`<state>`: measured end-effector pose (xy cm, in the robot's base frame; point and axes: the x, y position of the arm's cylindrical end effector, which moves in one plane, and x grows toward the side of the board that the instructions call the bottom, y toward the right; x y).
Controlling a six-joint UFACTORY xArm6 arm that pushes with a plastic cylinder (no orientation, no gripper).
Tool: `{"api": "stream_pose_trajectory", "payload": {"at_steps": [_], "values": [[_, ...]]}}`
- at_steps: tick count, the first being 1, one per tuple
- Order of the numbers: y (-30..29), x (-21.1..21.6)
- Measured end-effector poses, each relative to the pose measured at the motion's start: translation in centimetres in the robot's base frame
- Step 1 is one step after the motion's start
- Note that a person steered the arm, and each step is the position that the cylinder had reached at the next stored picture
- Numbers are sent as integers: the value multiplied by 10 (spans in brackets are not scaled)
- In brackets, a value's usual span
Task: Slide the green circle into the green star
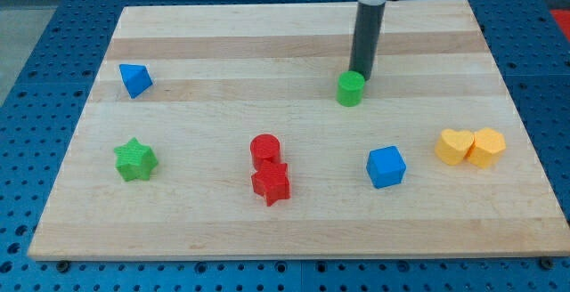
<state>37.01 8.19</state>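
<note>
My tip (360, 75) touches the far side of the green circle (350, 88). The green star (135, 159) sits far left; the red cylinder (264, 150) and red star (271, 183) stand between, nearer.

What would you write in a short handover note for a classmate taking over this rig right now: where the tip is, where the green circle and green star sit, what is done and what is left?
My tip sits right behind the green circle, on its upper-right side, touching or nearly so.
The green circle is in the board's upper middle; the green star is far off at the view's lower left. They are well apart.
Done: tip lined up behind the circle.
Left: the whole push, down and to the view's left. The red cylinder and red star lie just below that line, so I would keep the path above them.
</note>
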Motion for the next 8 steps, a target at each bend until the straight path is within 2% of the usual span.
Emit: {"api": "stream_pose_trajectory", "payload": {"at_steps": [1, 2, 3, 4, 8], "values": [[-13, 12], [10, 12], [30, 35], [29, 38], [-120, 71]]}}
